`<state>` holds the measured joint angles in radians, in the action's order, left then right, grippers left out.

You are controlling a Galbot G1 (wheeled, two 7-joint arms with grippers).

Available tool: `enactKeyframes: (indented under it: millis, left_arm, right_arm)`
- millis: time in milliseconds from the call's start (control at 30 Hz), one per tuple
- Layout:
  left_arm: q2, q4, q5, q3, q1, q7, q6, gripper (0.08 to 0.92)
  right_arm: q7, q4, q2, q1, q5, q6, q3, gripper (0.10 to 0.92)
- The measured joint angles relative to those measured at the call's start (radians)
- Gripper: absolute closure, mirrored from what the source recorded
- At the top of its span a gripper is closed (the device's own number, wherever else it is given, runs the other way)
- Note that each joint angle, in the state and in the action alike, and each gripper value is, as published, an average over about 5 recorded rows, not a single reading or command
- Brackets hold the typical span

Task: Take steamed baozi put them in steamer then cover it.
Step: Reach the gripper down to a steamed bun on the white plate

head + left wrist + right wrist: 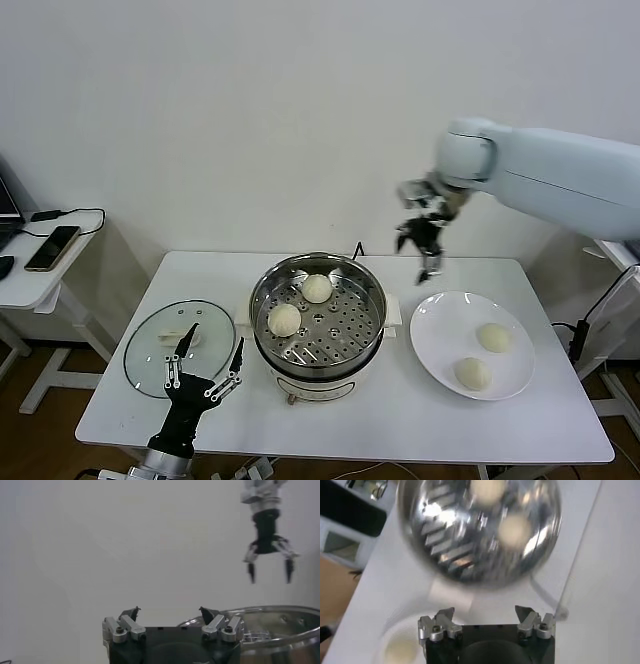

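A plain white wall is standing behind a white table [400, 430], and a small side table [40, 275] with a phone [52, 247] on it is sitting off to the robot's left. The steamer [318, 318] is resting near the middle of the white table on its white base, its shiny rim open to the air. Two buns are lying on the perforated tray inside: one bun [317, 288] toward the far side and another bun [285, 319] just beside it, nearer the robot's left. The wrist camera on the right arm is also showing the steamer [480, 530] from above, blurred, with both pale buns inside.

To the robot's right of the steamer, a white plate [430, 340] is holding the other two buns, one bun [494, 337] farther back and one bun [473, 373] closer to the front, lying apart from each other.

The glass lid [150, 350] is lying flat on the table to the robot's left of the steamer, its cream handle facing up.

The right gripper [425, 250] is hanging in the air above the table's far edge, between the steamer and the plate, with its fingers spread and nothing between them. The left gripper [208, 370] is hovering high above the near edge of the lid, fingers pointing up and spread wide, holding nothing.
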<state>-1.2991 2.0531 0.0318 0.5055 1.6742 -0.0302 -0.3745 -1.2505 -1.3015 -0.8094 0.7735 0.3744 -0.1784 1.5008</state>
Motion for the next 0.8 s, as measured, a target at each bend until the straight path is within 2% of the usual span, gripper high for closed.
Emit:
enactKeyframes:
  millis: [333, 800]
  left_arm:
    - [-0.005, -0.006, -0.001, 0.011, 0.004, 0.0, -0.004, 0.177]
    - [-0.012, -0.016, -0.007, 0.011, 0.003, 0.001, -0.005, 0.177]
  right_arm:
    - [0.005, 0.001, 0.134, -0.181, -0.102, 0.034, -0.053, 0.203]
    - [0.082, 0.045, 0.166, -0.42, -0.17, 0.048, -0.151, 0.203]
